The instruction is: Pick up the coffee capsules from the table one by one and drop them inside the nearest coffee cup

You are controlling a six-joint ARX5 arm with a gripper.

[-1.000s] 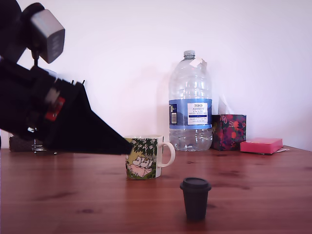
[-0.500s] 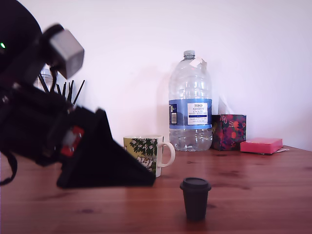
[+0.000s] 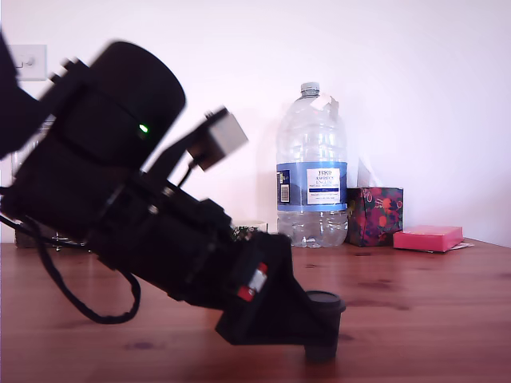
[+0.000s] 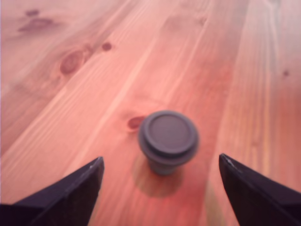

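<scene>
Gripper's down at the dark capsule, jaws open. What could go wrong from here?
1. The dark capsule stands upright on a narrow base, wide rim up; if one finger touches first, it may tip or skid across the table.
2. The gripper is open around it but not yet closed; the capsule looks slightly forward of the fingertips, so closing now might pinch only its edge.
3. The arm hides most of the mug in the exterior view, so drop alignment is hard to check.

Exterior: low, table-level, facing the wall; wrist: close, looking down between fingertips [image 4: 70, 188]; shared: dark capsule [image 3: 326, 303] [image 4: 168, 139].
</scene>
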